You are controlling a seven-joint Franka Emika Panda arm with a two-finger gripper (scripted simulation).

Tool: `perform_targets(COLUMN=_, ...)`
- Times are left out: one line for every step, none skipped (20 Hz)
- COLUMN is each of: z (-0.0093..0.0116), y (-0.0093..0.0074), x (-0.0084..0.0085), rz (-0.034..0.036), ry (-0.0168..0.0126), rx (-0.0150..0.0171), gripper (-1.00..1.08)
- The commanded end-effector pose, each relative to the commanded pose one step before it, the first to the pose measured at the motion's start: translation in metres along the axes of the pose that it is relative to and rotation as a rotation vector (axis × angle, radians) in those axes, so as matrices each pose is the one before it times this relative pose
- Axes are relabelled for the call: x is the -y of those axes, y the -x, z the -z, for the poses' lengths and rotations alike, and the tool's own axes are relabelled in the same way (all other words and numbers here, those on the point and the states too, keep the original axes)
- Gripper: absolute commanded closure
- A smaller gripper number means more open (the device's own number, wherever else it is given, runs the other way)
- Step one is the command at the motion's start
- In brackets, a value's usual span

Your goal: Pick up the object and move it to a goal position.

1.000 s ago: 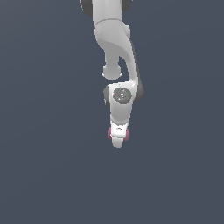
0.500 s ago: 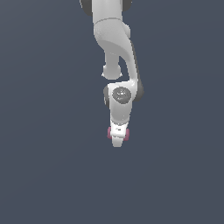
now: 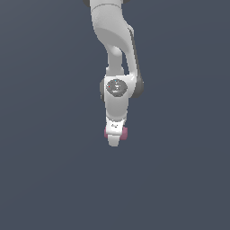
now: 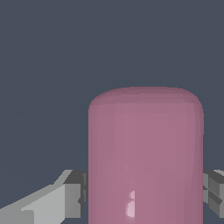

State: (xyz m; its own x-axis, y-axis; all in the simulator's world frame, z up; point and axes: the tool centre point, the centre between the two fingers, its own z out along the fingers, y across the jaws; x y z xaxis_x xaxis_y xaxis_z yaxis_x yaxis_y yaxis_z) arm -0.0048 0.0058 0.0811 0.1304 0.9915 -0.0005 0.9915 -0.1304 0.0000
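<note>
Pick seemingly done, hand (image 3: 115, 134) clenched on the pink cylinder (image 4: 145, 157); carry to an unseen goal left.

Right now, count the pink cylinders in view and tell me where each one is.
1. The pink cylinder sits between the fingers of the gripper, its ends showing either side of it in the exterior view. None other shows.

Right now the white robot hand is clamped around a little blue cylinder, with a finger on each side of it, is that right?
Nearly. The cylinder is dusty pink, not blue. The wrist view shows it filling the space between the two grey fingers, and in the exterior view its pink ends peek out on both sides of the white gripper. The rest stands: one finger on each side.
</note>
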Motion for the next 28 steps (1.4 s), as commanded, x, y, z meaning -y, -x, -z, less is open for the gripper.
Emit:
perform_targets(z=0.01778, y=0.01420, x=0.00113, rz=-0.00055, ry=0.00131, rx=0.00038, gripper=1.08)
perform_targets(z=0.00819, y=0.00655, x=0.00067, rz=0.00000, ry=0.00000, rx=0.00000, gripper=1.08)
perform_targets(z=0.00855, y=0.00672, x=0.00070, rz=0.00040, ry=-0.00028, rx=0.00003, gripper=1.08)
perform_targets(z=0.00921, y=0.00732, x=0.00073, rz=0.00000, ry=0.00000, rx=0.00000, gripper=1.08)
perform_targets(z=0.00965, y=0.00765, x=0.00076, rz=0.00000, ry=0.00000, rx=0.00000, gripper=1.08)
perform_targets(z=0.00996, y=0.00782, x=0.00076, rz=0.00026, ry=-0.00014, rx=-0.00039, gripper=1.08)
perform_targets(z=0.01012, y=0.00797, x=0.00076, rz=0.00000, ry=0.00000, rx=0.00000, gripper=1.08)
perform_targets(z=0.01009, y=0.00789, x=0.00074, rz=0.00021, ry=-0.00008, rx=-0.00043, gripper=1.08)
perform_targets(z=0.01011, y=0.00788, x=0.00072, rz=0.00019, ry=-0.00005, rx=-0.00045, gripper=1.08)
perform_targets(z=0.01012, y=0.00787, x=0.00070, rz=0.00017, ry=-0.00001, rx=-0.00046, gripper=1.08)
perform_targets(z=0.01011, y=0.00787, x=0.00068, rz=0.00000, ry=0.00000, rx=0.00000, gripper=1.08)
perform_targets(z=0.01012, y=0.00785, x=0.00067, rz=0.00016, ry=0.00002, rx=-0.00046, gripper=1.08)
perform_targets(z=0.01012, y=0.00785, x=0.00065, rz=0.00015, ry=0.00003, rx=-0.00046, gripper=1.08)
perform_targets(z=0.01012, y=0.00784, x=0.00063, rz=0.00015, ry=0.00004, rx=-0.00046, gripper=1.08)
perform_targets(z=0.01010, y=0.00782, x=0.00060, rz=0.00000, ry=0.00000, rx=0.00000, gripper=1.08)
perform_targets(z=0.01010, y=0.00784, x=0.00059, rz=0.00013, ry=0.00006, rx=-0.00047, gripper=1.08)
perform_targets(z=0.01006, y=0.00780, x=0.00055, rz=0.00000, ry=0.00000, rx=0.00000, gripper=1.08)
perform_targets(z=0.01005, y=0.00785, x=0.00053, rz=0.00011, ry=0.00007, rx=-0.00047, gripper=1.08)
perform_targets(z=0.01001, y=0.00779, x=0.00049, rz=0.00000, ry=0.00000, rx=0.00000, gripper=1.08)
perform_targets(z=0.00988, y=0.00770, x=0.00046, rz=0.00000, ry=0.00000, rx=0.00000, gripper=1.08)
perform_targets(z=0.00966, y=0.00756, x=0.00041, rz=0.00000, ry=0.00000, rx=0.00000, gripper=1.08)
perform_targets(z=0.00942, y=0.00740, x=0.00036, rz=0.00000, ry=0.00000, rx=0.00000, gripper=1.08)
perform_targets(z=0.00913, y=0.00720, x=0.00029, rz=0.00000, ry=0.00000, rx=0.00000, gripper=1.08)
perform_targets(z=0.00863, y=0.00701, x=0.00024, rz=-0.00039, ry=-0.00011, rx=0.00028, gripper=1.08)
perform_targets(z=0.00809, y=0.00644, x=0.00020, rz=0.00000, ry=0.00000, rx=0.00000, gripper=1.08)
perform_targets(z=0.00747, y=0.00607, x=0.00015, rz=-0.00042, ry=-0.00017, rx=0.00053, gripper=1.08)
perform_targets(z=0.00695, y=0.00558, x=0.00010, rz=0.00000, ry=0.00000, rx=0.00000, gripper=1.08)
perform_targets(z=0.00636, y=0.00520, x=0.00001, rz=-0.00039, ry=-0.00017, rx=0.00055, gripper=1.08)
